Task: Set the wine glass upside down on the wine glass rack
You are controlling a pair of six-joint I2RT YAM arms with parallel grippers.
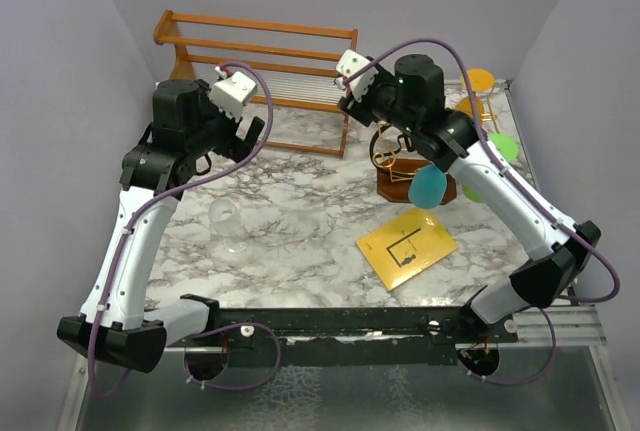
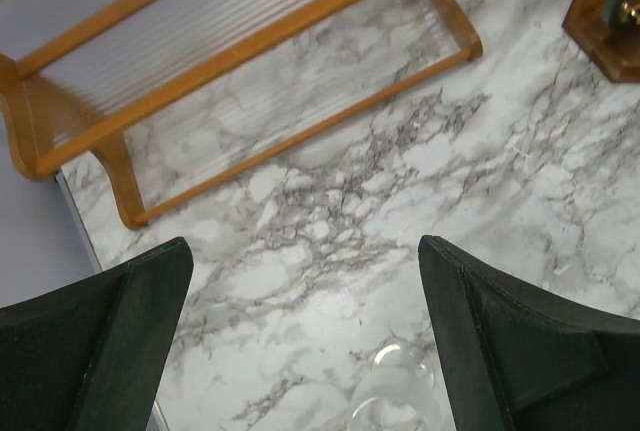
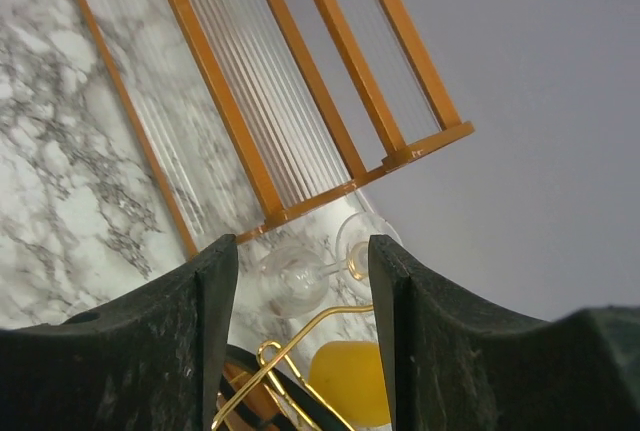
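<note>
A: Top external view. Left gripper (image 2: 305,243) hangs wide open and empty over the glass (image 1: 228,223) standing on the marble (image 1: 300,201), likely lined up for a pick.
B: Right gripper (image 3: 302,243) is at the rack (image 1: 392,187), jaws half parted. A second glass (image 3: 292,276) shows between them, apparently unheld.

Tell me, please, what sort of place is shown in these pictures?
Probably a robot test bench in a lab, not a home kitchen. The left arm and right arm are mounted on a black rail at the edge of a marble-patterned table, and plain pale walls enclose it.
</note>
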